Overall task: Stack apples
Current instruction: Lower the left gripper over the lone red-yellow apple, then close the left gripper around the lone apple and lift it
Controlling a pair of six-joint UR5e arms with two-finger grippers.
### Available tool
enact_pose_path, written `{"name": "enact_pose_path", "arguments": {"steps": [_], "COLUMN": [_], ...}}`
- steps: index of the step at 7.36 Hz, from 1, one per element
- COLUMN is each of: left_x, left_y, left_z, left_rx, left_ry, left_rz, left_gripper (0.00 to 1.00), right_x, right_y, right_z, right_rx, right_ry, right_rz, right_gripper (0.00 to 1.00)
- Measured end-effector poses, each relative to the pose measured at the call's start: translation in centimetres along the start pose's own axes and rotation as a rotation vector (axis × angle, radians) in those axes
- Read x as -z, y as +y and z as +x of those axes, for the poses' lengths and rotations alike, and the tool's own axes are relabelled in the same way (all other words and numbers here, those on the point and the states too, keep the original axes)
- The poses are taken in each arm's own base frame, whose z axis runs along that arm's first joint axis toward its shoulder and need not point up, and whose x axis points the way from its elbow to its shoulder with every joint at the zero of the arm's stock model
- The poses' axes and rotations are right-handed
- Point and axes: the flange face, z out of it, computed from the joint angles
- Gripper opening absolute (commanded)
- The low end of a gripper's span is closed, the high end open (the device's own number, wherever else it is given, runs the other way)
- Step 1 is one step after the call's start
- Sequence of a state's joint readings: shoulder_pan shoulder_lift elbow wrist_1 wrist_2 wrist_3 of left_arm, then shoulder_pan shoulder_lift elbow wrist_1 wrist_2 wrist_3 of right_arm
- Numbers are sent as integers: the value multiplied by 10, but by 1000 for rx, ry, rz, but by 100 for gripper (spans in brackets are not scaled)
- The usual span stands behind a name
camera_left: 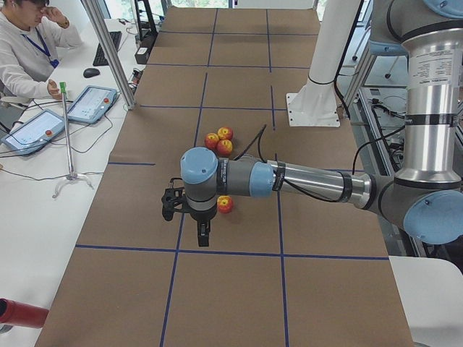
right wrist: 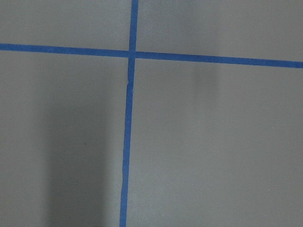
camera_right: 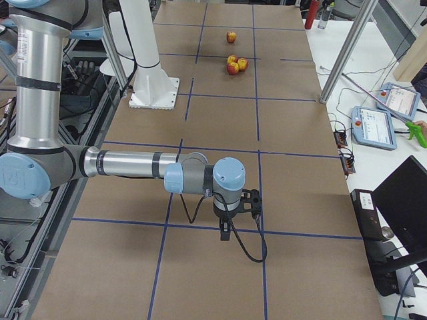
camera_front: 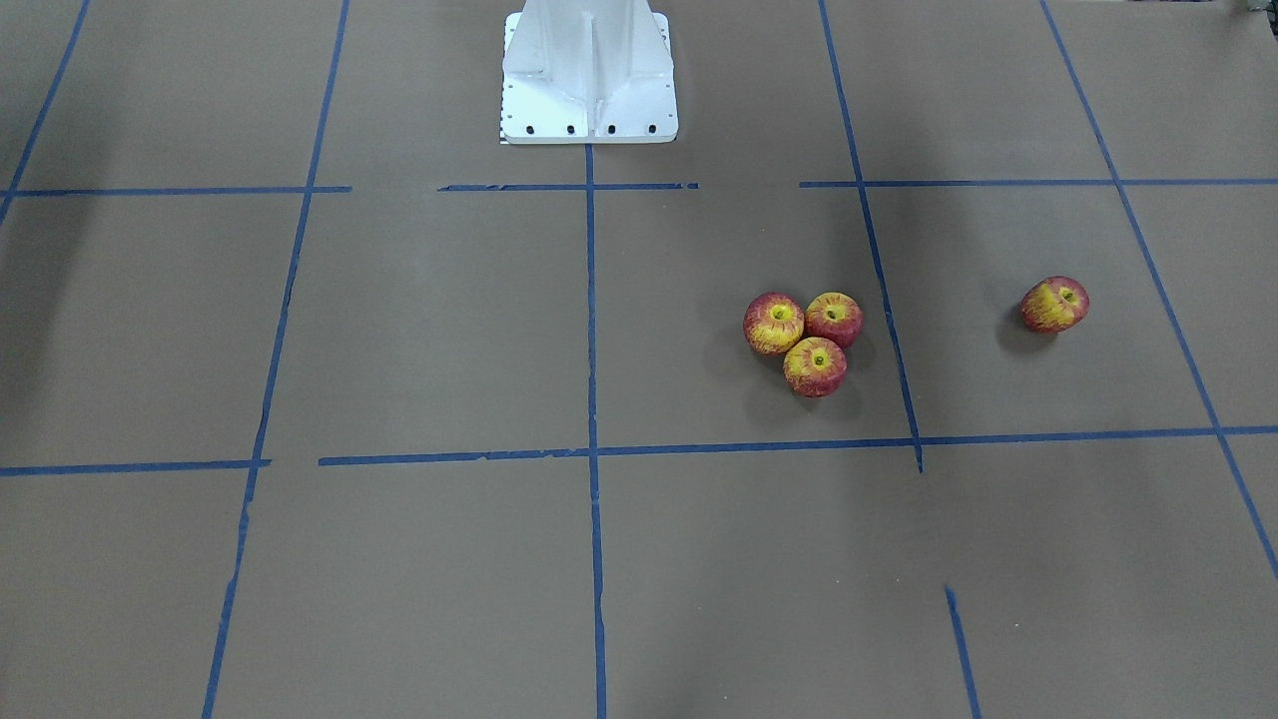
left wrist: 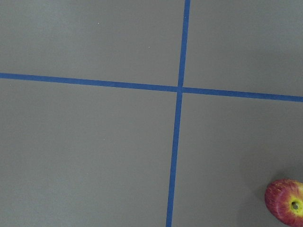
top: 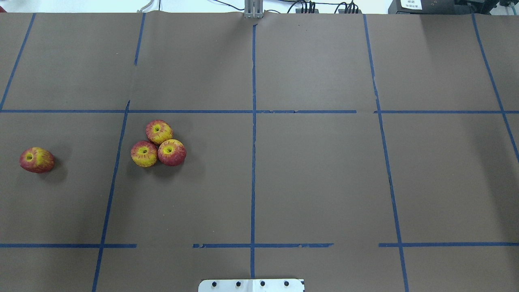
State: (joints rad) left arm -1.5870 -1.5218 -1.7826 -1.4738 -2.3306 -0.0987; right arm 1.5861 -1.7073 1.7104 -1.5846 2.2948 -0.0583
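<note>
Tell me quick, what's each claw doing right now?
Left claw: cannot tell if open or shut; only a side view shows it.
Right claw: cannot tell, for the same reason.

My table (top: 324,182) is covered in brown paper, marked off in squares with blue tape (top: 253,162). Cables (top: 308,7) run along its far edge. Along the side across from me stands a white desk (camera_left: 29,217) with two tablets (camera_left: 90,103) and a mouse (camera_left: 90,72). An operator (camera_left: 25,50) in a white top sits there, one hand raised to the face. A slanted metal post (camera_left: 108,50) rises at the desk's edge, and a dark monitor (camera_right: 407,200) sits farther along. The light is even and the shadows soft.
</note>
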Motion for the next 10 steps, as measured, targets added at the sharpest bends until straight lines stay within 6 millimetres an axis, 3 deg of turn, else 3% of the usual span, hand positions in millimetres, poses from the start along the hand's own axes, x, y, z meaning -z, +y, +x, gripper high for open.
{"name": "enact_pose_path", "arguments": {"steps": [2,4,5,7,10], "left_x": [-15,-77,-106,-151,-180], "left_y": [-10,-6,4,18,27], "left_z": [33,121,155,178,181], "left_rx": [-80,-212,-225,-204,-201], "left_ry": [18,83,114,150,141], "left_rz": [-12,-65,-74,-89,-110], "left_gripper": [100,100,100,100,100], "right_x": [0,0,0,0,0], "right_y": [0,0,0,0,0], "right_z": [0,0,0,0,0], "right_rx": [0,0,0,0,0], "right_ry": [0,0,0,0,-1], "right_rz": [0,0,0,0,0], "right_gripper": [100,100,100,100,100]}}
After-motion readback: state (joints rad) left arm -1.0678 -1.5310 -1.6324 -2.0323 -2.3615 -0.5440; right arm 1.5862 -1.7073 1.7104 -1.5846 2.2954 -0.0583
